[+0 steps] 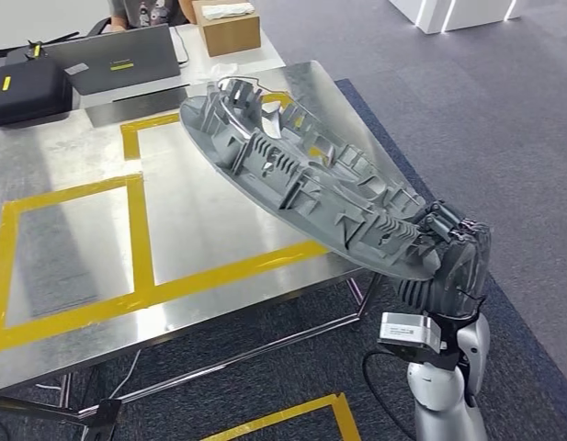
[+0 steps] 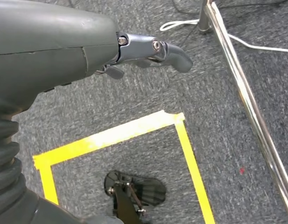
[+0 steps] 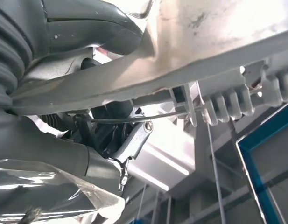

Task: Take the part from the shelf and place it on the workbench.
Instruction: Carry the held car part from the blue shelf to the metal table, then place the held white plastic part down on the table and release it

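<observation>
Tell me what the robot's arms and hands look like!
The right arm is shiny silver, with a small silver box at the wrist and a black cable looping beside it. The right hand is dark grey and black, with a ribbed rubbery cover like an accordion. The left hand has a smooth grey shell, the same ribbed cover, and metal-grey fingers joined with little screws.

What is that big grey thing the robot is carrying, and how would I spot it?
Start at the shiny metal workbench marked with yellow tape. Above its right corner the right hand holds one end of a long grey part. Unlike the flat laptop and the cardboard box at the table's far end, it is oval, ribbed and tilted.
</observation>
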Robot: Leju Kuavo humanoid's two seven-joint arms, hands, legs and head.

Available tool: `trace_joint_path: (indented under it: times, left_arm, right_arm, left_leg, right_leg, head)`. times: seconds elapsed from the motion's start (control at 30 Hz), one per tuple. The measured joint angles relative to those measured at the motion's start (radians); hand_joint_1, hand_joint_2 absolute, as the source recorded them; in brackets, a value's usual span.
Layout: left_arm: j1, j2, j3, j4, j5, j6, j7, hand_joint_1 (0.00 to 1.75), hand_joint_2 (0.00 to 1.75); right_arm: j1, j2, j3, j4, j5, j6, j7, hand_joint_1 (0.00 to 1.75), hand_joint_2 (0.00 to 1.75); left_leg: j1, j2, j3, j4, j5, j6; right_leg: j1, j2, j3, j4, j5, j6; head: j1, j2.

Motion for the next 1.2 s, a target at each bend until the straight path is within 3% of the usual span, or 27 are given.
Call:
trace_joint_path:
  times: [0.03,0.1,0.17,0.23,0.3,0.33,0.37,0.4,0.47,0.53,0.57,0.63,0.7,0.77,0.8,0.83,0.87,0.93,1.0,1.07,1.13,1.2]
  left_arm:
    - [-0.001,0.0,-0.001,0.0,-0.001,-0.001,0.001,0.0,1.75]
    - [0.0,0.001,-0.002,0.0,-0.002,-0.002,0.004,0.0,1.75]
    - [0.0,0.0,-0.003,0.0,-0.006,-0.003,0.007,0.0,1.75]
    - [-0.004,-0.001,-0.009,0.0,-0.01,-0.005,0.008,0.0,1.75]
    - [-0.007,-0.002,-0.016,0.0,-0.012,-0.007,0.009,0.0,1.75]
    - [-0.007,-0.002,-0.018,0.0,-0.013,-0.007,0.01,0.0,1.75]
    - [-0.007,-0.002,-0.019,0.0,-0.015,-0.008,0.012,0.0,1.75]
    - [-0.007,-0.002,-0.021,0.0,-0.017,-0.009,0.013,0.0,1.75]
    - [-0.009,-0.002,-0.025,0.0,-0.02,-0.01,0.014,0.0,1.75]
    - [-0.014,-0.003,-0.029,0.0,-0.021,-0.011,0.014,0.0,1.75]
    - [-0.015,-0.003,-0.03,0.0,-0.021,-0.012,0.015,0.0,1.75]
    - [-0.013,-0.004,-0.035,0.0,-0.021,-0.012,0.016,0.0,1.75]
    - [-0.014,-0.004,-0.039,0.0,-0.021,-0.012,0.016,0.0,1.75]
    - [-0.019,-0.005,-0.042,0.0,-0.021,-0.012,0.017,0.0,1.75]
    - [-0.02,-0.006,-0.043,0.0,-0.021,-0.012,0.017,0.0,1.75]
    - [-0.019,-0.006,-0.043,0.0,-0.022,-0.013,0.017,0.0,1.75]
    - [-0.018,-0.007,-0.043,0.0,-0.024,-0.014,0.019,0.0,1.75]
    - [-0.018,-0.008,-0.045,0.0,-0.029,-0.015,0.023,0.0,1.75]
    - [-0.019,-0.008,-0.049,0.0,-0.033,-0.017,0.028,0.0,1.75]
    - [-0.02,-0.008,-0.053,0.0,-0.035,-0.018,0.033,0.0,1.75]
    - [-0.019,-0.007,-0.058,0.0,-0.036,-0.019,0.035,0.0,1.75]
    - [-0.02,-0.006,-0.063,-0.001,-0.037,-0.019,0.037,0.0,1.75]
  right_arm:
    - [-0.007,0.0,-0.001,0.004,-0.001,0.004,0.002,1.75,1.75]
    - [-0.018,-0.001,-0.003,0.015,-0.001,0.011,0.008,1.75,1.75]
    - [-0.03,-0.001,-0.007,0.026,0.002,0.015,0.014,1.75,1.75]
    - [-0.045,-0.002,-0.01,0.038,0.006,0.017,0.021,1.75,1.75]
    - [-0.06,-0.003,-0.016,0.055,0.008,0.019,0.028,1.75,1.75]
    - [-0.067,-0.004,-0.019,0.066,0.009,0.02,0.031,1.75,1.75]
    - [-0.075,-0.005,-0.022,0.076,0.011,0.02,0.034,1.75,1.75]
    - [-0.082,-0.006,-0.025,0.087,0.013,0.021,0.038,1.75,1.75]
    - [-0.1,-0.008,-0.032,0.106,0.019,0.022,0.043,1.75,1.75]
    - [-0.115,-0.01,-0.039,0.122,0.023,0.022,0.046,1.75,1.75]
    - [-0.12,-0.011,-0.043,0.128,0.024,0.022,0.046,1.75,1.75]
    - [-0.13,-0.013,-0.047,0.139,0.025,0.022,0.048,1.75,1.75]
    - [-0.139,-0.016,-0.052,0.147,0.026,0.023,0.047,1.75,1.75]
    - [-0.142,-0.02,-0.055,0.153,0.026,0.023,0.047,1.75,1.75]
    - [-0.143,-0.022,-0.056,0.157,0.026,0.023,0.048,1.75,1.75]
    - [-0.143,-0.024,-0.058,0.162,0.028,0.024,0.051,1.75,1.75]
    - [-0.145,-0.025,-0.061,0.169,0.029,0.026,0.055,1.75,1.75]
    - [-0.156,-0.029,-0.068,0.187,0.03,0.03,0.065,1.75,1.75]
    - [-0.178,-0.032,-0.079,0.212,0.03,0.033,0.07,1.75,1.75]
    - [-0.201,-0.035,-0.092,0.241,0.032,0.034,0.075,1.75,1.75]
    - [-0.22,-0.036,-0.106,0.266,0.038,0.035,0.083,1.75,1.75]
    - [-0.238,-0.037,-0.119,0.289,0.044,0.035,0.088,1.75,1.75]
  left_leg:
    - [0.002,-0.01,-0.006,0.003,0.002,-0.006]
    - [0.007,-0.028,-0.016,0.004,0.005,-0.018]
    - [0.004,0.006,-0.029,0.028,-0.011,-0.029]
    - [0.001,0.068,-0.073,0.122,-0.058,-0.037]
    - [0.003,0.09,-0.135,0.247,-0.103,-0.042]
    - [0.004,0.092,-0.15,0.277,-0.104,-0.042]
    - [0.004,0.094,-0.146,0.268,-0.087,-0.04]
    - [0.003,0.1,-0.121,0.217,-0.052,-0.037]
    - [-0.008,0.141,-0.054,0.082,0.004,-0.023]
    - [-0.023,0.179,-0.023,0.013,0.016,-0.009]
    - [-0.027,0.182,-0.024,0.009,0.012,-0.005]
    - [-0.023,0.158,-0.022,0.0,0.014,0.003]
    - [-0.015,0.134,-0.016,-0.009,0.017,0.013]
    - [-0.011,0.109,-0.014,-0.011,0.018,0.019]
    - [-0.011,0.095,-0.014,-0.011,0.018,0.021]
    - [-0.011,0.079,-0.013,-0.011,0.018,0.022]
    - [-0.011,0.063,-0.012,-0.011,0.017,0.022]
    - [-0.01,0.033,-0.009,-0.01,0.016,0.02]
    - [-0.01,0.009,-0.015,-0.005,0.015,0.013]
    - [-0.004,-0.013,-0.028,-0.002,0.019,0.0]
    - [0.001,-0.028,-0.036,0.0,0.022,-0.012]
    - [-0.002,0.008,-0.054,0.036,0.0,-0.024]
  right_leg:
    - [0.0,0.013,0.007,-0.012,-0.004,-0.003]
    - [0.002,0.0,0.011,-0.018,-0.006,-0.014]
    - [0.0,-0.026,0.017,-0.023,-0.005,-0.026]
    - [0.002,-0.055,0.022,-0.026,-0.007,-0.036]
    - [0.005,-0.085,0.026,-0.025,-0.012,-0.04]
    - [0.006,-0.099,0.028,-0.025,-0.014,-0.041]
    - [0.007,-0.113,0.031,-0.025,-0.016,-0.041]
    - [0.008,-0.125,0.036,-0.025,-0.019,-0.04]
    - [0.012,-0.148,0.044,-0.026,-0.026,-0.036]
    - [0.017,-0.169,0.048,-0.028,-0.031,-0.028]
    - [0.019,-0.18,0.049,-0.03,-0.032,-0.023]
    - [0.02,-0.193,0.055,-0.032,-0.04,-0.012]
    - [0.017,-0.153,0.034,0.016,-0.073,-0.004]
    - [0.014,-0.097,-0.031,0.14,-0.128,0.0]
    - [0.014,-0.084,-0.068,0.205,-0.147,0.001]
    - [0.014,-0.079,-0.096,0.244,-0.149,0.001]
    - [0.014,-0.076,-0.108,0.246,-0.13,0.001]
    - [0.013,-0.062,-0.081,0.145,-0.047,-0.004]
    - [0.007,-0.013,-0.033,0.026,0.008,-0.01]
    - [0.005,0.015,-0.014,-0.015,0.012,-0.016]
    - [0.007,-0.004,-0.011,-0.023,0.013,-0.024]
    - [0.004,-0.028,-0.003,-0.029,0.014,-0.035]
  head:
    - [0.0,0.0]
    - [0.0,0.0]
    - [-0.006,0.0]
    - [-0.013,0.0]
    - [-0.015,0.0]
    - [-0.015,0.0]
    - [-0.015,0.0]
    - [-0.015,0.0]
    - [-0.015,0.0]
    - [-0.014,0.0]
    - [-0.014,0.0]
    - [-0.013,0.0]
    - [-0.01,0.0]
    - [-0.006,0.0]
    - [-0.005,0.0]
    - [-0.005,0.0]
    - [-0.005,0.0]
    - [-0.005,0.0]
    - [-0.006,0.0]
    - [-0.007,0.0]
    - [-0.006,0.0]
    - [-0.011,0.0]
